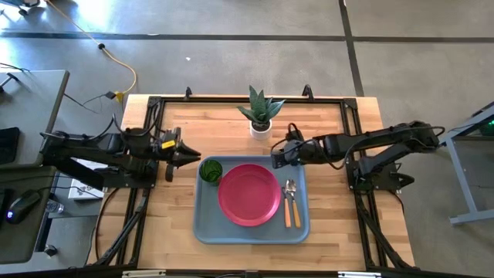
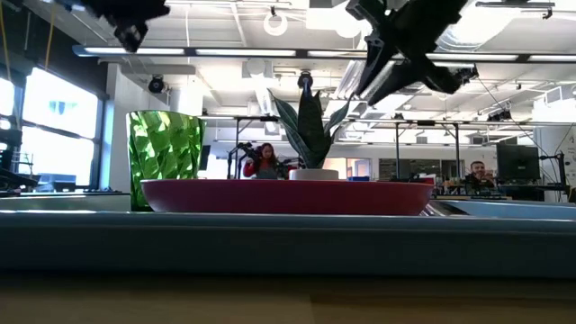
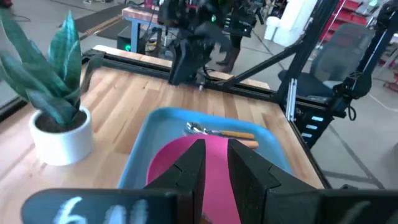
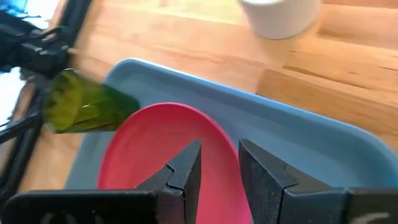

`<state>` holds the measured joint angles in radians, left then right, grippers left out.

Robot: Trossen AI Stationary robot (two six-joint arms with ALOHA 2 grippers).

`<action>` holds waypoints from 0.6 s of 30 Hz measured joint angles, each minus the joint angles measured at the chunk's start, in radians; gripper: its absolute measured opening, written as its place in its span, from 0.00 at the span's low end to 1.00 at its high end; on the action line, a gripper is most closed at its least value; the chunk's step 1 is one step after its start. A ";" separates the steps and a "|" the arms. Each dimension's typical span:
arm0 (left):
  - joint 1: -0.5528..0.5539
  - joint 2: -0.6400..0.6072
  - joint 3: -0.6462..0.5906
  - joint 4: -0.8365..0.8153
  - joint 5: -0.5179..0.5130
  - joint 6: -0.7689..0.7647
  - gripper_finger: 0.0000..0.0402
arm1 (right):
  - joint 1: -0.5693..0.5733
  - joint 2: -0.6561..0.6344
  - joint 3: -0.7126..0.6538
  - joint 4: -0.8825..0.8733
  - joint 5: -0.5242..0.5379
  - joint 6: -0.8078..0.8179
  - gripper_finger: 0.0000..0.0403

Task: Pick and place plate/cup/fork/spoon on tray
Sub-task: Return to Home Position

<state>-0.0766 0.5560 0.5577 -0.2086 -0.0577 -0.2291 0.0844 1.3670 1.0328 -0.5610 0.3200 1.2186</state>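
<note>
high view: fork (image 1: 287,210) prob lengthwise front-back

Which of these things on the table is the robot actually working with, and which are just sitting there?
Part of the job:
- large grey-blue plastic tray
- round pink-red plate, on the tray
- small translucent green cup, on the tray
- orange-handled fork and spoon, on the tray beside the plate

Just sitting there:
- white pot with a spiky green plant, on the wooden table behind the tray

Even, bright overhead light falls on the pale wooden table (image 1: 332,224), casting soft shadows. At table height, ceiling strip lights (image 2: 225,51) and left windows glare. The translucent green cup (image 4: 84,109) blurs in the right wrist view.
</note>
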 joint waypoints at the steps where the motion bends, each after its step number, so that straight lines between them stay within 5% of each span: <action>1: -0.003 -0.021 -0.030 0.013 0.000 -0.003 0.14 | -0.005 0.000 0.000 0.028 -0.008 -0.018 0.24; 18: -0.008 -0.427 -0.351 0.097 -0.018 0.011 0.14 | -0.032 0.000 0.000 0.652 -0.152 -0.404 0.24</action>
<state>-0.0841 0.1285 0.2066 -0.1114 -0.0761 -0.2177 0.0521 1.3670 1.0328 0.0913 0.1675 0.8144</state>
